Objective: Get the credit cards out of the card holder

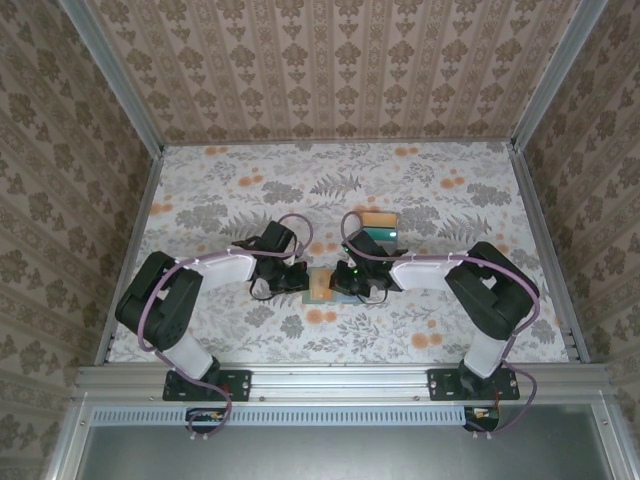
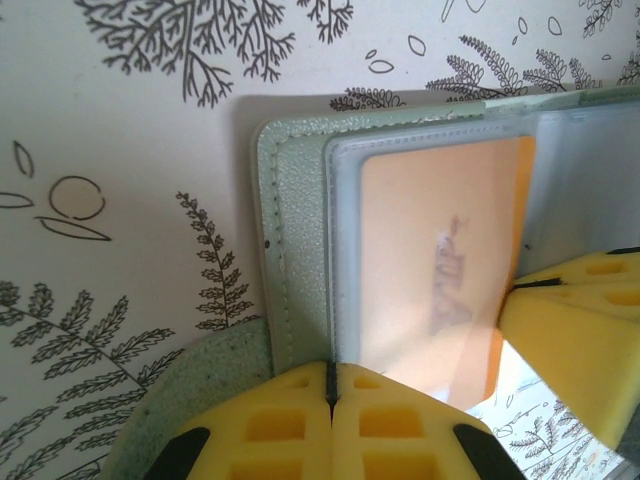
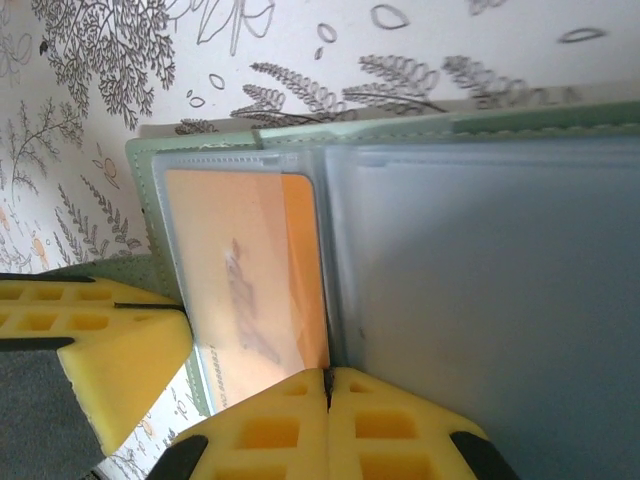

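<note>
The pale sage-green card holder (image 1: pixel 320 285) lies open on the floral table between both arms. Its green cover (image 2: pixel 295 230) and grey-blue inner face (image 3: pixel 500 300) fill the wrist views. An orange credit card (image 2: pixel 430 260) sits in a clear sleeve, one bare orange edge (image 3: pixel 305 270) sticking out. My left gripper (image 2: pixel 330 385) is shut on the holder's sleeve edge. My right gripper (image 3: pixel 328 385) is shut at the card's bare edge, apparently pinching it. In the top view the left gripper (image 1: pixel 303 281) and right gripper (image 1: pixel 338 284) flank the holder.
A small stack of orange and teal cards (image 1: pixel 380 225) lies on the table behind the right gripper. Patterned walls and metal rails enclose the table on three sides. Each wrist view catches the other gripper's yellow finger (image 2: pixel 580 320) (image 3: pixel 100 350) close by.
</note>
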